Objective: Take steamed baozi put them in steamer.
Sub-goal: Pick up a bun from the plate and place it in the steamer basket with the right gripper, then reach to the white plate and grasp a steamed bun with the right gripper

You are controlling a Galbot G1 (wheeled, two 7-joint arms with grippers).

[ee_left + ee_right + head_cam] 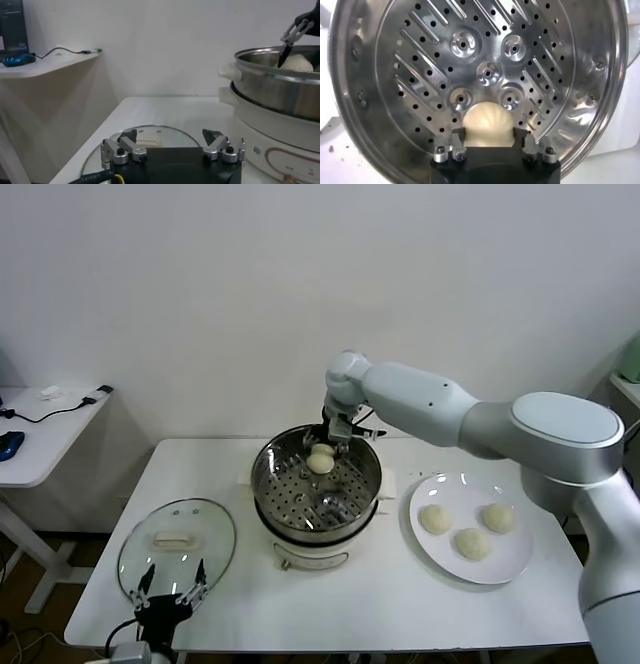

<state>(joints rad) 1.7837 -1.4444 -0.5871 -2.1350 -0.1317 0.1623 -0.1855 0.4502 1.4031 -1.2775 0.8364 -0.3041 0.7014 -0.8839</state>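
A: From the head view?
B: The right gripper (322,446) releases one baozi (320,462) in the steamer (316,484); three buns (467,530) wait on the plate (452,489) beside the steamer.
A: Left wrist?
B: The left gripper (172,148) idles, jaws spread, over the lid (150,137).
A: Right wrist?
B: The bun looks soft and light; I'd grip its sides gently.

Plain white wall (200,284) behind, evenly lit. White work table (330,604) stands against it. Left of that table, a white side table (40,434) carrying a black cable (60,409) and a blue object (8,445).
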